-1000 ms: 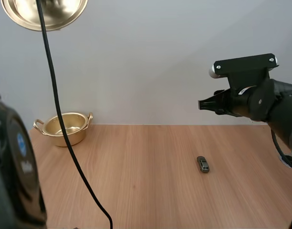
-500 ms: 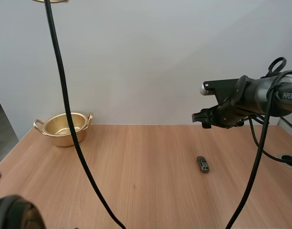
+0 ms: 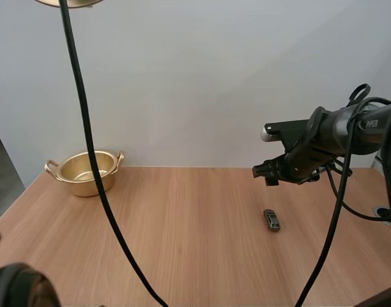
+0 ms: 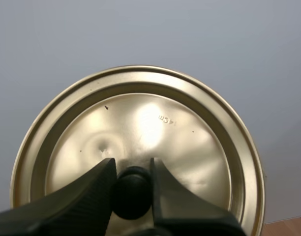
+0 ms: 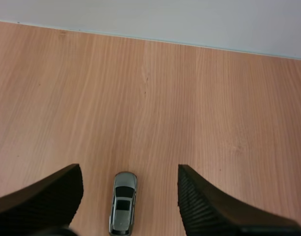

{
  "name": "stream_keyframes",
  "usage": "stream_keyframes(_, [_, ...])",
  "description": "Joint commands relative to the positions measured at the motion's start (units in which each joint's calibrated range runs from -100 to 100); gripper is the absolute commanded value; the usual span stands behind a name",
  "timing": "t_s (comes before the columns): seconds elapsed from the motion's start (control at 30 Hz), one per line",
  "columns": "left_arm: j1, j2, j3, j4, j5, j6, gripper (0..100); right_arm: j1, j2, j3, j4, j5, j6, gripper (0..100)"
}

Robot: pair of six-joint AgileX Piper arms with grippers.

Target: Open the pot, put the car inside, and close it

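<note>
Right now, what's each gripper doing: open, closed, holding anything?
Left gripper: closed on the lid, by its knob.
Right gripper: open, empty, over the car.

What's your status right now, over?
Left gripper shut on lid, held aloft. Right gripper open, over car. Pot open at table's far-left corner. Nothing blocking the car.
</note>
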Motion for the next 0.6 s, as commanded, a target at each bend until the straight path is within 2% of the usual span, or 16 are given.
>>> stream_keyframes(0.0, [0.02, -0.04, 0.01, -0.08, 0.25, -0.06, 0, -0.01, 0.78, -0.03, 0.08, 0.24, -0.07, 92])
stream_keyframes(0.57, [0.02, -0.04, 0.01, -0.08, 0.68, 0.04, 0, -0.01, 10.98, -0.03, 1.39, 0.58, -4.57, 91])
